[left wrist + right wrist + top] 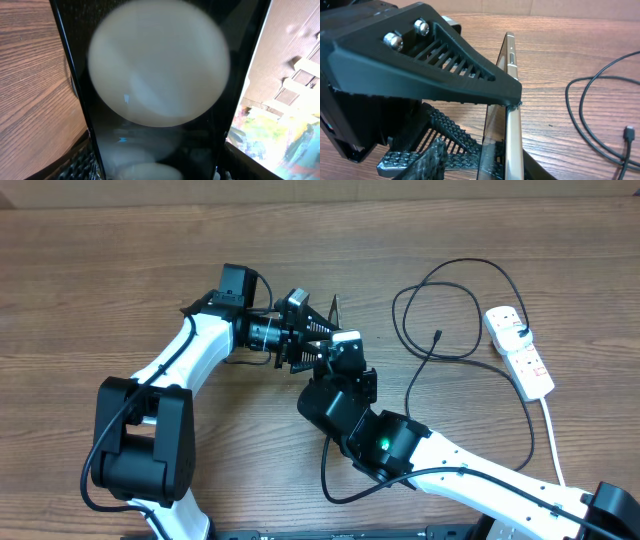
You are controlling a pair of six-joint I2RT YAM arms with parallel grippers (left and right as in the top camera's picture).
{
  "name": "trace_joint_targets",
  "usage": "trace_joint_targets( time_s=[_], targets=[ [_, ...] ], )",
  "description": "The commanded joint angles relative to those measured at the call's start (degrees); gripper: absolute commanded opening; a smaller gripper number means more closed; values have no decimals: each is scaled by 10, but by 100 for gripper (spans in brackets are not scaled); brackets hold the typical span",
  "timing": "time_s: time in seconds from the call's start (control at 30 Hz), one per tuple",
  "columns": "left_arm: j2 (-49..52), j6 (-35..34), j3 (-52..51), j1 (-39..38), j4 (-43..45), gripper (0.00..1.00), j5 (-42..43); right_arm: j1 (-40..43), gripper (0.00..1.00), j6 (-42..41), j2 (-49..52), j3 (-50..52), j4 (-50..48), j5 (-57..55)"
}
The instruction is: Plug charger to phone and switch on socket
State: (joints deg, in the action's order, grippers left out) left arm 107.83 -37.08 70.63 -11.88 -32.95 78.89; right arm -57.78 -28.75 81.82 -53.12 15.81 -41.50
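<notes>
The left tool (323, 333) is clenched on the phone (512, 131) around the middle of the counter (90, 290). It holds the phone up off the wood, standing on its long edge. In the left wrist view the phone's dark face fills the frame with 1 big white circle on it, and a finger (82, 162) presses against each side edge.

The right tool (337, 353) is pushed in close from the near side, touching or nearly touching the left one. The lower end of the phone sits between its fingers (436, 156), but I cannot tell whether they are squeezing it or just framing it.

The charger (470, 275) lies loose in big loops on the right half of the counter. Its connector tip (437, 335) rests bare on the wood, well apart from the phone and from both tools.

The socket (520, 350) lies flat toward the far right corner, at a slant. Its white cord (552, 435) trails off toward the near edge.
</notes>
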Motion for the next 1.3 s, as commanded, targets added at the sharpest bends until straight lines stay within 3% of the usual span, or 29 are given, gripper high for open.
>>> trace_joint_targets(
  time_s=[0.0, 0.4, 0.6, 0.73, 1.0, 1.17, 1.27],
  targets=[
    [5, 9, 16, 3, 2, 60, 33, 2, 30, 3, -3, 3, -4, -9],
    [5, 9, 16, 3, 2, 64, 32, 2, 10, 3, -3, 2, -4, 17],
    [5, 9, 16, 3, 3, 90, 30, 2, 4, 2, -7, 1, -4, 31],
    [5, 9, 16, 4, 6, 100, 16, 3, 4, 1, -15, -6, -3, 33],
    [4, -38, 16, 30, 141, 100, -23, 70, 4, -121, -41, -10, 41, 44],
    [-3, -34, 16, 71, 143, 100, -52, 156, 4, -192, -97, -10, 102, 137],
    [-21, 2, 16, 103, 130, 100, -55, 203, 4, -212, -138, -10, 134, 198]
  ],
)
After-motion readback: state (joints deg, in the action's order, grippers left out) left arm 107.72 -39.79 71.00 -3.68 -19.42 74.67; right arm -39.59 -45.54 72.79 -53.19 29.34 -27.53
